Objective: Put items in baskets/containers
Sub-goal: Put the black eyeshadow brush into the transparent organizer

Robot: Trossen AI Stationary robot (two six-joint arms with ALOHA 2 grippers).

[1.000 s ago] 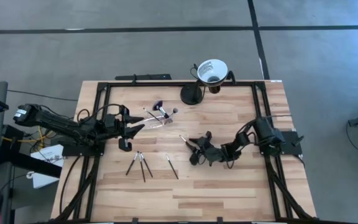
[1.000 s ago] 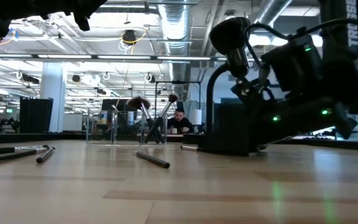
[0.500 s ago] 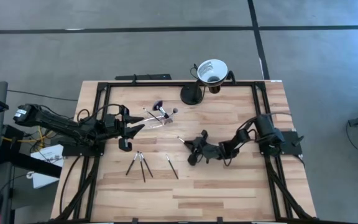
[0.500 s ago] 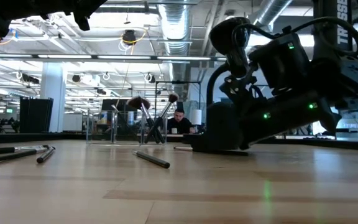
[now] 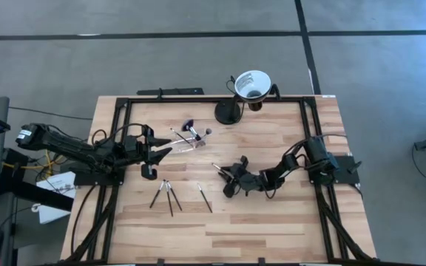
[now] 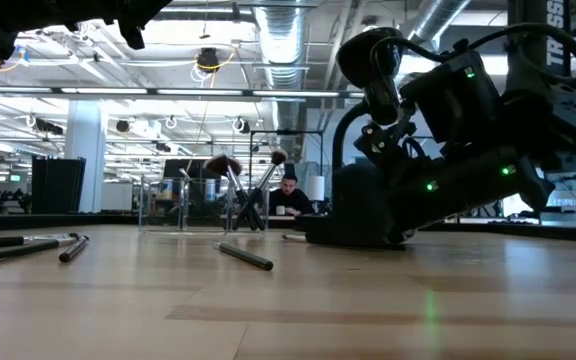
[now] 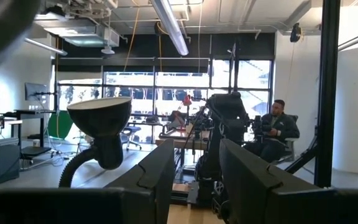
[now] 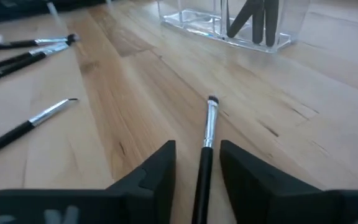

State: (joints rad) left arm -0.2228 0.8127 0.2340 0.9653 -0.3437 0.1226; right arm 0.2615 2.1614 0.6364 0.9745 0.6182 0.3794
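The clear holder (image 8: 247,25) stands on the worktop (image 5: 272,222) ahead of the right claw (image 8: 197,163), with dark brush handles (image 8: 253,18) leaning inside it. One brush (image 8: 205,149) lies flat between the right claw's parted fingers (image 8: 148,171), untouched by either. Four more brushes (image 8: 23,53) lie loose off to that claw's side. The left claw (image 5: 163,153) hovers apart just beside the holder.
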